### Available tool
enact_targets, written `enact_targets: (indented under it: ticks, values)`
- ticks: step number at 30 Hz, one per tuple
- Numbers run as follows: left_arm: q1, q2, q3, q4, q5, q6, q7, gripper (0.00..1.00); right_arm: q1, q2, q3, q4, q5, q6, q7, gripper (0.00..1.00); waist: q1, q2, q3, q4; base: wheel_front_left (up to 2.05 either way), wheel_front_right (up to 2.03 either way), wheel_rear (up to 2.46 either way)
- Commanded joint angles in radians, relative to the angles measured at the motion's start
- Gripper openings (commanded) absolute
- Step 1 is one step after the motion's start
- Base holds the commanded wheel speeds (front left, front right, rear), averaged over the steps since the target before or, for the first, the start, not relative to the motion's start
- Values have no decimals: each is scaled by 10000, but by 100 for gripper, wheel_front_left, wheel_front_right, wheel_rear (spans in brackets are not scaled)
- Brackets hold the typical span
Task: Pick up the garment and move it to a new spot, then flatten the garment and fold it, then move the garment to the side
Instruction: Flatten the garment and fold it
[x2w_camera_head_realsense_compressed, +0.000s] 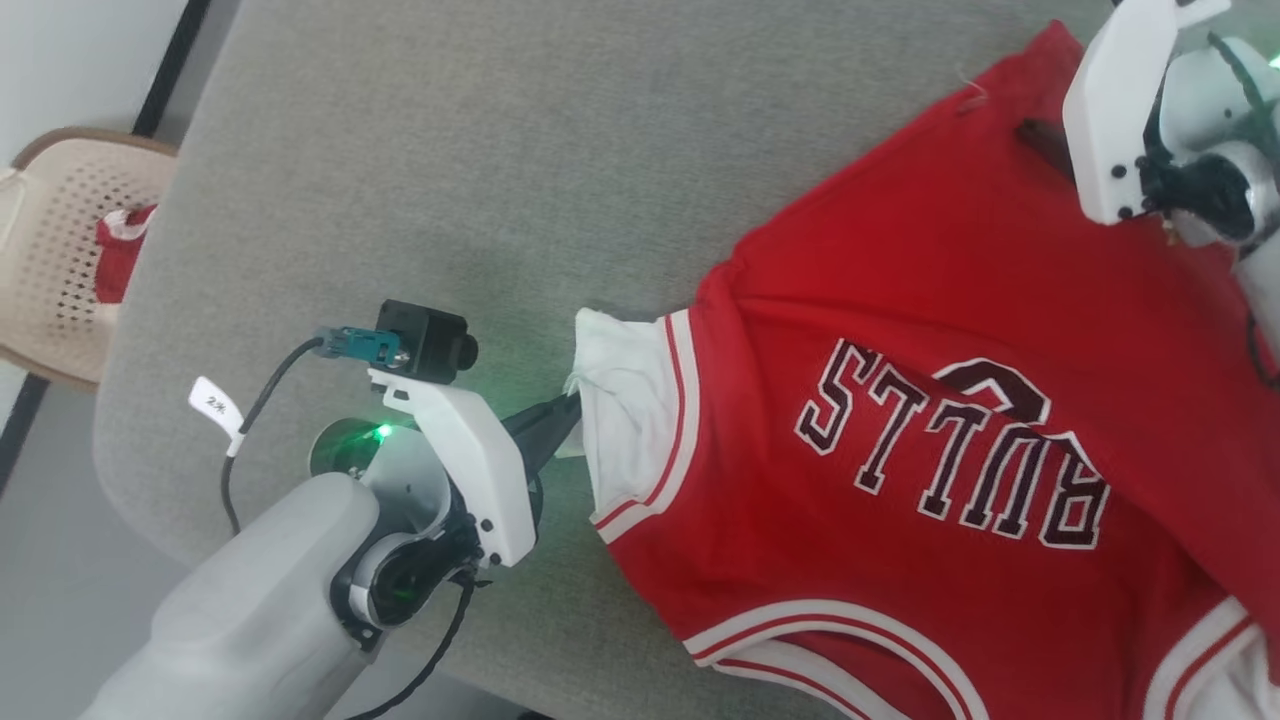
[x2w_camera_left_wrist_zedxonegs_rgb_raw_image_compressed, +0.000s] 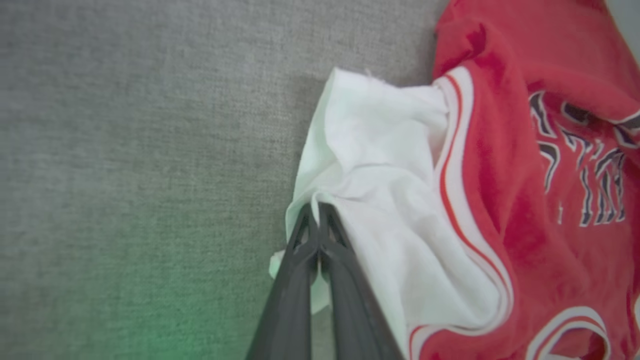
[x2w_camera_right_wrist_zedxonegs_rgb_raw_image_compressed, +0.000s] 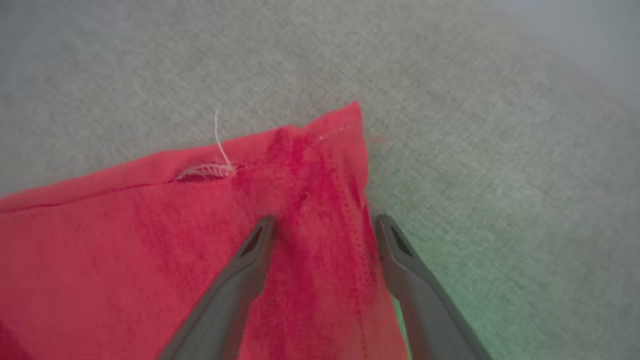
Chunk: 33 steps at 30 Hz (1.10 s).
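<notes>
The garment (x2w_camera_head_realsense_compressed: 950, 300), a red jersey with a white sleeve (x2w_camera_head_realsense_compressed: 625, 420) and dark lettering, lies spread across the right half of the grey surface. My left gripper (x2w_camera_head_realsense_compressed: 570, 410) is shut on the edge of that white sleeve (x2w_camera_left_wrist_zedxonegs_rgb_raw_image_compressed: 380, 165); in the left wrist view the left gripper (x2w_camera_left_wrist_zedxonegs_rgb_raw_image_compressed: 316, 210) pinches a fold of the white cloth. My right gripper (x2w_camera_right_wrist_zedxonegs_rgb_raw_image_compressed: 325, 222) stands open over a red hem corner (x2w_camera_right_wrist_zedxonegs_rgb_raw_image_compressed: 345, 125) of the garment (x2w_camera_right_wrist_zedxonegs_rgb_raw_image_compressed: 150, 240), one finger on the cloth, the other at its edge. In the head view the right wrist housing (x2w_camera_head_realsense_compressed: 1120, 110) partly covers those fingers.
The grey padded surface (x2w_camera_head_realsense_compressed: 450, 180) is bare to the left and top of the jersey, with its rounded edge at the left. A beige perforated basket (x2w_camera_head_realsense_compressed: 60, 250) stands beyond that edge, holding a bit of red and white cloth (x2w_camera_head_realsense_compressed: 120, 250).
</notes>
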Motion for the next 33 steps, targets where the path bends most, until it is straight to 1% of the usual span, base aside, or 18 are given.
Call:
enact_targets:
  ticks: [1,3,6,7,8,10,13,15,19,24,29,30,33]
  values:
    - [-41,-29,-94,237,77,-25,4,0,17,4,411,441,85,1,525,100,0,0,116,162,0,0,0]
    - [-33,-102,-100,409,43,-97,-28,0,165,-82,998,1071,150,3,1411,100,0,0,134,210,0,0,0]
    - [-69,-177,-108,624,-5,-211,-68,0,311,-32,1317,1873,406,3,2280,100,0,0,157,235,0,0,0]
    - [-92,-185,-109,693,-11,-238,-59,0,312,-3,1435,1998,446,3,2457,59,0,0,164,233,0,0,0]
    - [-121,-195,-105,761,-15,-257,-61,0,253,0,1474,2077,522,3,2475,0,0,0,171,222,0,0,0]
    - [-149,-202,-90,825,-34,-267,-65,0,182,1,1560,2093,532,3,2509,0,0,0,173,197,0,0,0]
    - [-320,-181,-21,964,-58,-297,20,0,-253,-57,1573,1840,639,-8,1786,0,0,0,158,75,0,0,0]
    - [-482,-86,52,1022,-88,-289,108,0,-526,-71,1618,1809,655,-11,1489,0,0,0,78,-59,0,0,0]
    - [-1020,366,289,955,14,-170,402,0,-970,14,1675,1476,923,-9,930,0,0,0,-223,-500,0,0,0]
    - [-1998,1148,555,770,295,62,982,0,-1360,-3,1810,918,1304,-5,158,0,0,0,-770,-1200,0,0,0]
    - [-3078,1857,740,664,493,280,1767,0,-1459,-216,1870,358,1679,-5,-659,0,0,0,-1345,-2004,0,0,0]
    - [-3502,2068,800,707,608,336,2012,0,-1456,-282,1973,89,1828,-5,-927,0,0,0,-1590,-2325,0,0,0]
    - [-4130,2374,860,873,915,416,2289,0,-1488,-465,2034,-337,2138,-5,-1306,0,0,0,-1919,-2792,0,0,0]
